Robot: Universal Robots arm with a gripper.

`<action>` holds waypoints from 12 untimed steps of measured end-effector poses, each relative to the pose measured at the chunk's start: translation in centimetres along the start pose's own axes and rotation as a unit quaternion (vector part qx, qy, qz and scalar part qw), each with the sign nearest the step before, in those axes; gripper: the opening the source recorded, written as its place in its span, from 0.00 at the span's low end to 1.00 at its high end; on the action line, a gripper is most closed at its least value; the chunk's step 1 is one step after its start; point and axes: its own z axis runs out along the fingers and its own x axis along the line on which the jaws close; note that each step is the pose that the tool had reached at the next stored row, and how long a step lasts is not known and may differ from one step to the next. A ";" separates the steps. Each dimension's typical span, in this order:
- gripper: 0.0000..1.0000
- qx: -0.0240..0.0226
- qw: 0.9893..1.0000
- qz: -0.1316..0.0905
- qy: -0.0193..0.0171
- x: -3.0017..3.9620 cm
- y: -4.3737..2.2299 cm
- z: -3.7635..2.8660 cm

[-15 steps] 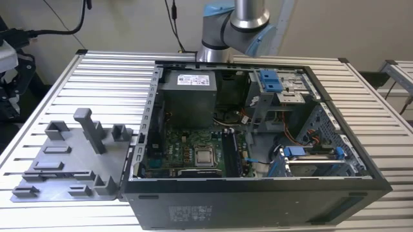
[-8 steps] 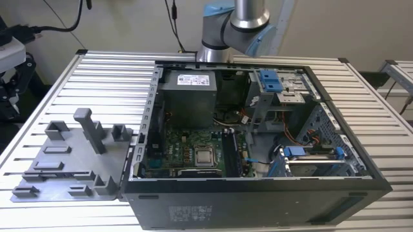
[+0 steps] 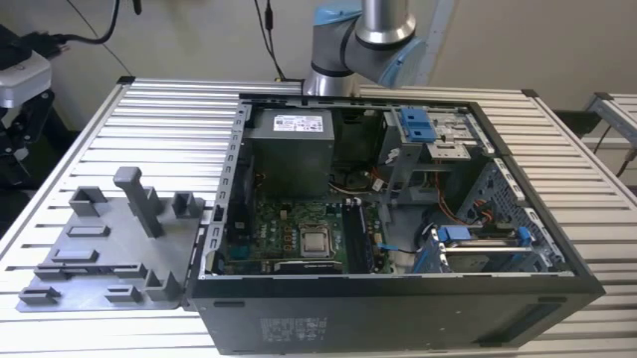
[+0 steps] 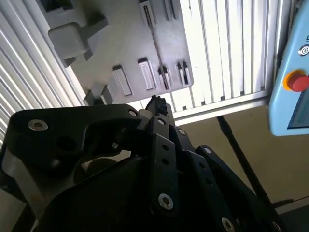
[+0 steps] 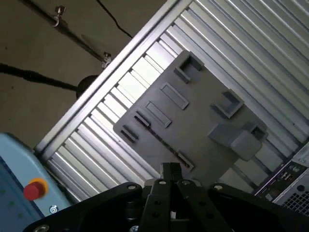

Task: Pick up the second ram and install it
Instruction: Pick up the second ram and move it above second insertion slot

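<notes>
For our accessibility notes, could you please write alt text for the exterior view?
An open computer case lies on a slatted metal table, its green motherboard and blue drive brackets exposed. A grey plastic tray with upright blocks sits beside it at the exterior view's left, and a robot arm rises behind the case.

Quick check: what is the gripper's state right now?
Gripper: shut, nothing seen between its tips; the second ram appears to sit in the grey tray.
</notes>
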 end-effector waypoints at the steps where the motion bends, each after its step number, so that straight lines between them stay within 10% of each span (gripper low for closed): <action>1: 0.11 0.000 1.000 -0.009 0.001 0.00 0.00 0.00; 12: 0.11 0.004 0.995 -0.102 0.006 0.00 0.00 0.00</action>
